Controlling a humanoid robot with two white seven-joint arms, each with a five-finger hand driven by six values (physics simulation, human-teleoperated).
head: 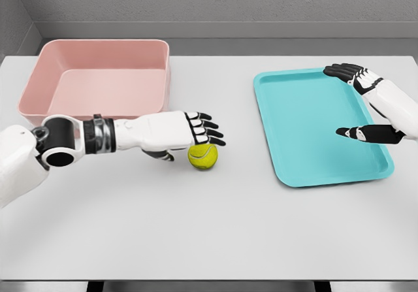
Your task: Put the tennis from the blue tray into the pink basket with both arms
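Note:
A yellow-green tennis ball [203, 156] lies on the white table between the two containers. My left hand [199, 134] hovers just over it, palm down, fingers spread above the ball's top and thumb beside it, not closed around it. The pink basket [39, 70] stands at the back left. The blue tray [326, 174] lies at the right with nothing in it. My right hand [356, 102] is over the tray's right edge, fingers and thumb spread wide, holding nothing.
The white table [209, 240] runs to a front edge near the bottom of the view. A grey wall stands behind the basket and tray.

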